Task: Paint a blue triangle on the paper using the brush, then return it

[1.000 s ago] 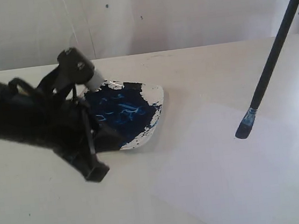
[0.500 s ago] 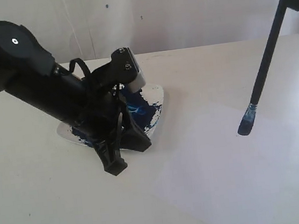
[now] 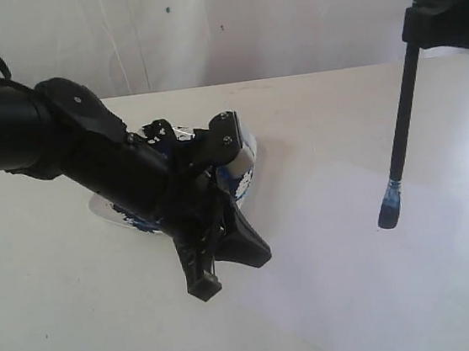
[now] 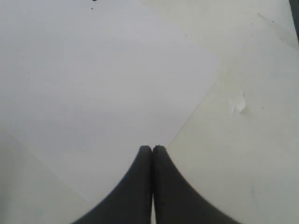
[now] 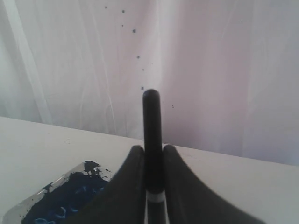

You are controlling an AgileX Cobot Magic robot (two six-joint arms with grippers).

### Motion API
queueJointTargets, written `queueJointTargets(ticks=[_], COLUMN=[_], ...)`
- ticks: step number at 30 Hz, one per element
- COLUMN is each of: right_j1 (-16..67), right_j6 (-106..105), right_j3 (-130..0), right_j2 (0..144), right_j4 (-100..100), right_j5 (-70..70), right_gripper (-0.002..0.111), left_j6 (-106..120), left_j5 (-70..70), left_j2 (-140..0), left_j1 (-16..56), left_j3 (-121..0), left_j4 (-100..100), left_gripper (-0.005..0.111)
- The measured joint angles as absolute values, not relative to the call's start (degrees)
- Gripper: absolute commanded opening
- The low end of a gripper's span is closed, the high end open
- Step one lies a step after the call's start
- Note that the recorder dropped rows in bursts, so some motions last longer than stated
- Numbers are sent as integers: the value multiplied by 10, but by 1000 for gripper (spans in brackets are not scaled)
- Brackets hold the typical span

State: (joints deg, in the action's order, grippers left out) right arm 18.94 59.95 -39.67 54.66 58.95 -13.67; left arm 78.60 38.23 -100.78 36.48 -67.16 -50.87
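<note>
- The right gripper (image 5: 153,150) pinches the brush (image 3: 400,127) upright, its blue tip over the bare paper (image 3: 374,287).
- The left gripper (image 4: 152,150), fingers pressed together, hangs at the paper's edge.
- Lower the brush gently and stroke lightly.

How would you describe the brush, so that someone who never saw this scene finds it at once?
Start from the white table, then the paper on its right side. Over the paper, the right gripper holds the brush nearly upright: a thin black stick with a blue-stained tip, unlike the flat paint-smeared dish nearby.
</note>
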Motion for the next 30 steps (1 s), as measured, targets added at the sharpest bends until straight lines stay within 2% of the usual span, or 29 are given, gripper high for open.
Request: queueJointTargets(ticks=[10, 16, 20, 30], right_j1=[189, 189, 189, 189], right_j6=[599, 599, 598, 598], right_j3=[-381, -381, -381, -381], right_j2=[523, 522, 522, 522], right_j4=[590, 590, 590, 590], right_j5=[-109, -109, -108, -108], right_gripper=[0, 0, 0, 0], left_j6=[898, 899, 823, 650], left_j5=[377, 273, 248, 363], left_j2=[-1079, -1085, -1085, -1096], left_j1=[369, 418, 451, 454], left_j3=[-672, -672, -675, -779], left_j4=[-573, -547, -448, -276], left_gripper=[0, 0, 0, 0])
